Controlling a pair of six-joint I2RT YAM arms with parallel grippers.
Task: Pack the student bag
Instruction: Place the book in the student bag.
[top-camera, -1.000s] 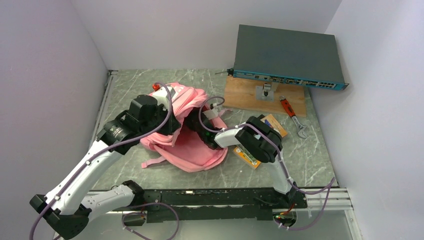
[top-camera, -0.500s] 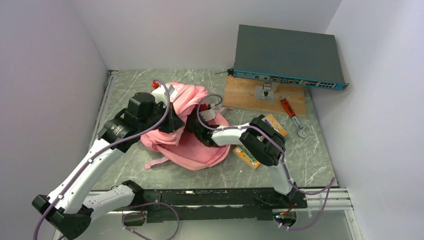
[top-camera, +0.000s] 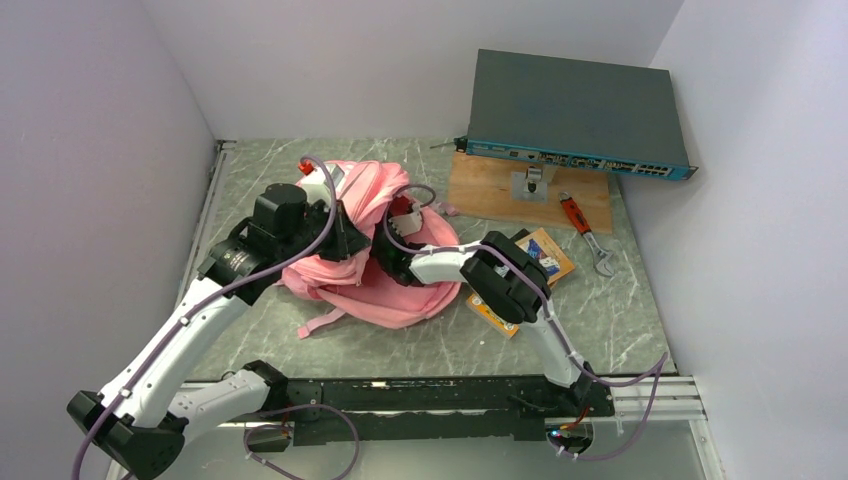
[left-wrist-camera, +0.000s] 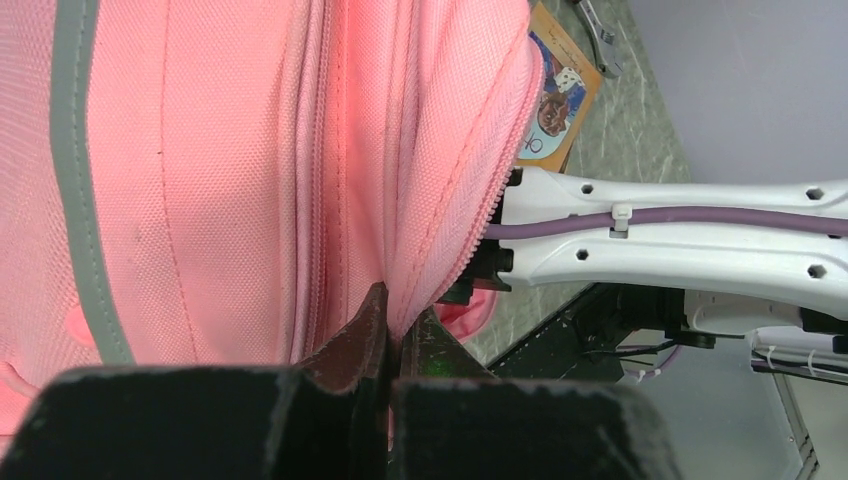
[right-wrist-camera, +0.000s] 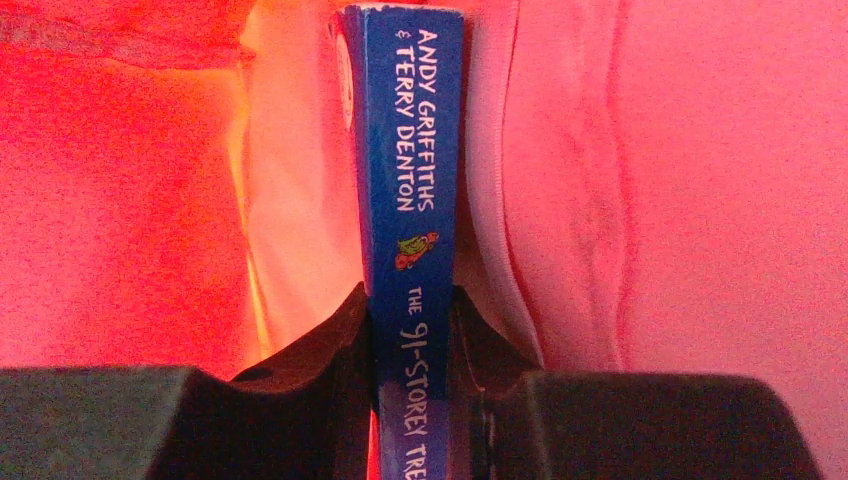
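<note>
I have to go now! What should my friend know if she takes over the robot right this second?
Left gripper: shut on the zipper edge of the student bag, holding its opening apart.
Right gripper: opening around the blue book, which is inside the bag's opening.
Done: this book is almost packed.
Left: let it go, then probably pack the other book lying on the table right of the bag.
</note>
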